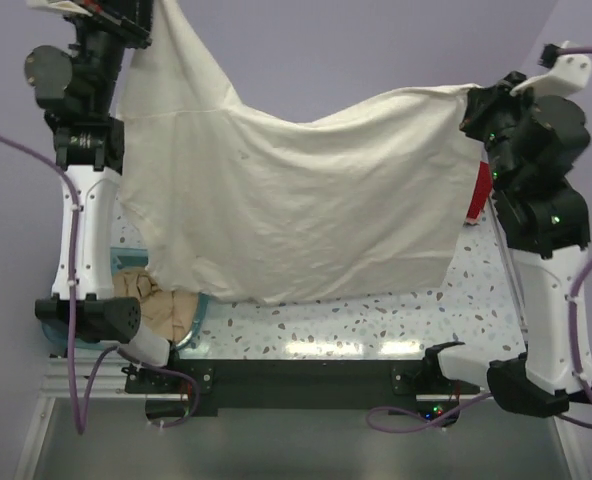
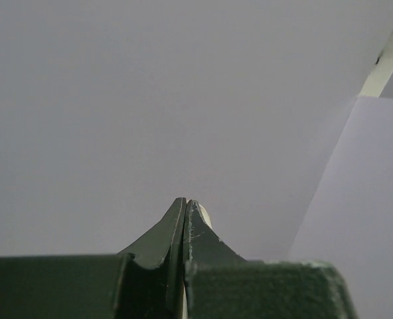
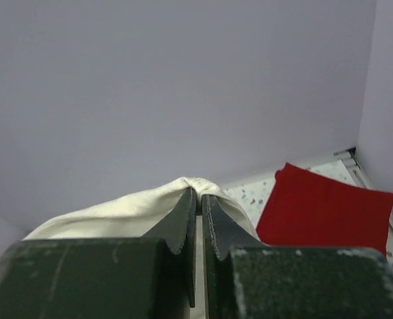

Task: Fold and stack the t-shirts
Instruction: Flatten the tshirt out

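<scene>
Cream-white t-shirt (image 1: 296,200) hangs spread in the air between the two raised arms and covers the middle of the top view. Its upper edge goes from 11 o'clock, where it is highest, sags in the middle, and rises again to 2 o'clock. Its left edge falls along the left arm. Its lower hem runs from 8 o'clock to 4 o'clock, low over the table (image 1: 376,315); I cannot tell if the hem touches the surface.

Below the hem, a bare band of the speckled table shows from 6 to 4 o'clock, between the cloth and the black rail of the arm bases. Everything under and behind the shirt is hidden.

At 8 o'clock the tan-beige t-shirt (image 1: 161,305) lies bunched, with the curved rim of the blue tub (image 1: 200,312) around its right side. The hem of the cream-white shirt hangs just above it.

At 3 o'clock the red t-shirt (image 3: 322,206) lies folded flat on the table near the far right corner, close to the table's edge and the wall. It is mostly hidden behind the right arm in the top view.

The right gripper (image 3: 198,193) has its jaws pressed together on a bunched corner of the cream-white shirt. The left gripper (image 2: 185,203) also has its jaws pressed together, and a small bit of cream cloth shows at its tip.
</scene>
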{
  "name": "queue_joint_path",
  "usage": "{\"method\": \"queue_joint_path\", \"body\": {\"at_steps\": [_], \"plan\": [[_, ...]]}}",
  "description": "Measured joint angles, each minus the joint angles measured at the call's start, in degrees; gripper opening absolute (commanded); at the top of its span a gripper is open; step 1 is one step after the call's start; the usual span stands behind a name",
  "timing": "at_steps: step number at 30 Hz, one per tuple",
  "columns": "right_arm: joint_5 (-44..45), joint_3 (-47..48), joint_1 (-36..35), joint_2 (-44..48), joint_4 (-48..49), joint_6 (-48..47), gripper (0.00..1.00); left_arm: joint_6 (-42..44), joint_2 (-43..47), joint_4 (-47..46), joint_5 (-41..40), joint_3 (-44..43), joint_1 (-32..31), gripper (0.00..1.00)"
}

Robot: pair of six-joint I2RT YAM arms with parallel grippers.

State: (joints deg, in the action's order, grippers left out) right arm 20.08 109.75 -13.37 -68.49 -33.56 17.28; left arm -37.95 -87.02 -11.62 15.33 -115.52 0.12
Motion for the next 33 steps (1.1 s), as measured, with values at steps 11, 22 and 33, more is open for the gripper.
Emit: {"method": "queue_joint_path", "body": {"at_steps": [11, 22, 33], "plan": [[1.3, -2.9, 0.0, -4.4, -2.6, 0.9, 0.0, -1.5, -9.2, 7.9, 3.0, -0.4, -1.2, 0.0], [5.9, 0.0, 0.0, 10.8, 1.4, -1.6, 0.0, -3.7, 4.7, 3.7, 4.6, -1.3, -1.3, 0.0], [11.6, 7.6, 0.0, 18.1, 3.2, -7.0, 0.0, -5.0, 20.1, -1.8, 4.0, 0.4, -1.3, 0.0]]}}
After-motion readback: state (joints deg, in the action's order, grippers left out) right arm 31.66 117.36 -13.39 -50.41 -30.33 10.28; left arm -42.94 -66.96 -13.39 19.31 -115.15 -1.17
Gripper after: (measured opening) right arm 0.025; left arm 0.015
